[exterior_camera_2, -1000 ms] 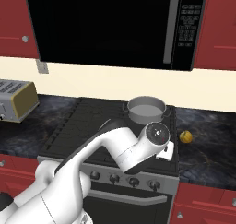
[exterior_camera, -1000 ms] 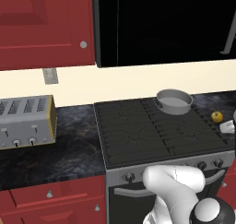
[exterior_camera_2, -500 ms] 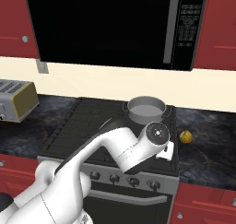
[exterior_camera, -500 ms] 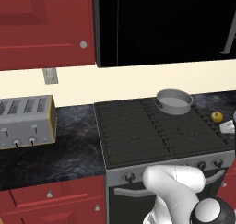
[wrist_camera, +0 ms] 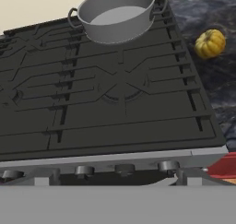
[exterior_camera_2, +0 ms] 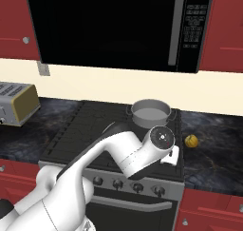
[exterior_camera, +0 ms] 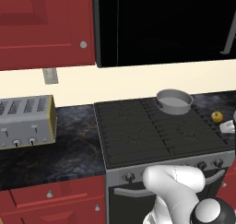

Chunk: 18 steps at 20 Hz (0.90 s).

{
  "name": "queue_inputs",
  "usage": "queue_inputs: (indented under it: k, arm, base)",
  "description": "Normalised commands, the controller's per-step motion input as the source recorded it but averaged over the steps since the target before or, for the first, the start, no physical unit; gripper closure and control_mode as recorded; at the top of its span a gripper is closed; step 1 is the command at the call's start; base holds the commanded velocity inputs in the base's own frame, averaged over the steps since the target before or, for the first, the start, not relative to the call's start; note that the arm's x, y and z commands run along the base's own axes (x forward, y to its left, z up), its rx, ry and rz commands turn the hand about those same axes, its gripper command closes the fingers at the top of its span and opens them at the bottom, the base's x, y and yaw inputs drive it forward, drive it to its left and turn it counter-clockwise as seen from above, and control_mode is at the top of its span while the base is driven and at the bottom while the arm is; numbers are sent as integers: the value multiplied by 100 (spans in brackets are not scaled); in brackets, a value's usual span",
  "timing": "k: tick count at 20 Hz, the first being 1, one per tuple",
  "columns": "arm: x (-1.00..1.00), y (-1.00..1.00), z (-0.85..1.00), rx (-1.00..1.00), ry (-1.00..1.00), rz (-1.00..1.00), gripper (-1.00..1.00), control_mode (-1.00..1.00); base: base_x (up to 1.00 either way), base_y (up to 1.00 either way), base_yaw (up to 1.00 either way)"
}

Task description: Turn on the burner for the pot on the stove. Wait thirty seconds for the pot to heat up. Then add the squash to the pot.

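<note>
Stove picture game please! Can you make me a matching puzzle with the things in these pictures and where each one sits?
Things:
1. small round grey metal pot
2. little roundish yellow squash
3. boxy silver toaster
4. row of dark knobs

Places:
A. dark counter left of the stove
B. back right grate
C. stove's grey front
D. dark counter right of the stove

Pairs: 1-B, 2-D, 3-A, 4-C

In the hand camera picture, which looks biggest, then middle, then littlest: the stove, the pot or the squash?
1. The stove looks biggest; it spreads across most of the picture.
2. The pot is next, sitting at the stove's back right.
3. The squash is littlest, on the counter beside the stove.
</note>
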Motion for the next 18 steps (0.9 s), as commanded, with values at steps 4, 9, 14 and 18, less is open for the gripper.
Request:
queue_inputs:
  k: [4,9,14,18]
  arm:
    - [0,0,0,0,0,0,-100,-100]
    - [0,0,0,0,0,0,-100,-100]
    - [0,0,0,0,0,0,-100,-100]
    - [0,0,0,0,0,0,-100,-100]
  base:
    - [0,0,0]
    - [0,0,0]
    - [0,0,0]
    - [0,0,0]
